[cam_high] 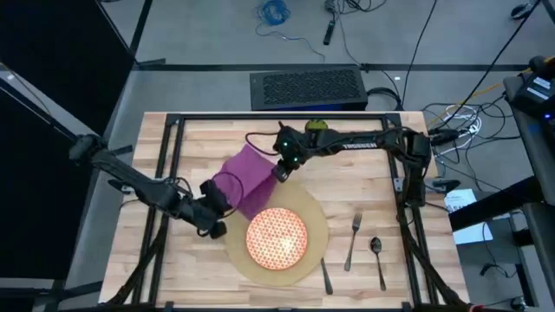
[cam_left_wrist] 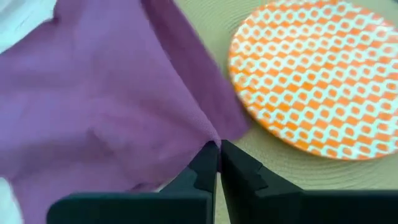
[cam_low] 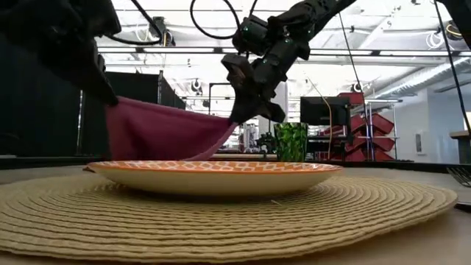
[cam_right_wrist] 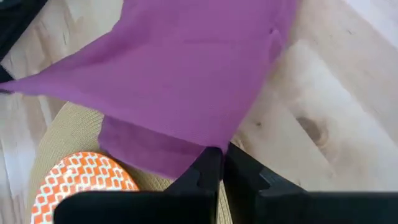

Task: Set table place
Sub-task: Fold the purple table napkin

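Note:
A purple cloth napkin (cam_high: 245, 178) hangs between my two grippers over the table's (cam_high: 165, 260) middle left, at the far left rim of the round tan mat (cam_high: 316, 227). My left gripper (cam_high: 213, 196) is shut on its left near corner. My right gripper (cam_high: 281, 170) is shut on its right corner. An orange-and-white patterned plate (cam_high: 277, 238) lies on the mat. In the low view the napkin (cam_low: 165, 132) is stretched behind the plate (cam_low: 221, 171), sagging from the right gripper (cam_low: 250, 107). My left gripper pinches one corner of the napkin (cam_left_wrist: 208, 135) between its two fingertips, and the cloth spreads away from them over the table and the mat's rim. My right gripper pinches another corner (cam_right_wrist: 210, 142) between its fingertips, coming from above and slanting down. The cloth is lifted there, with a second layer (cam_right_wrist: 143, 149) hanging below.
A fork (cam_high: 353, 241), a spoon (cam_high: 378, 260) and a knife (cam_high: 326, 276) lie on the table right of the mat. A green cup (cam_high: 316, 126) stands at the far edge, behind the right arm. Black frame bars (cam_high: 173, 156) run along the table's sides.

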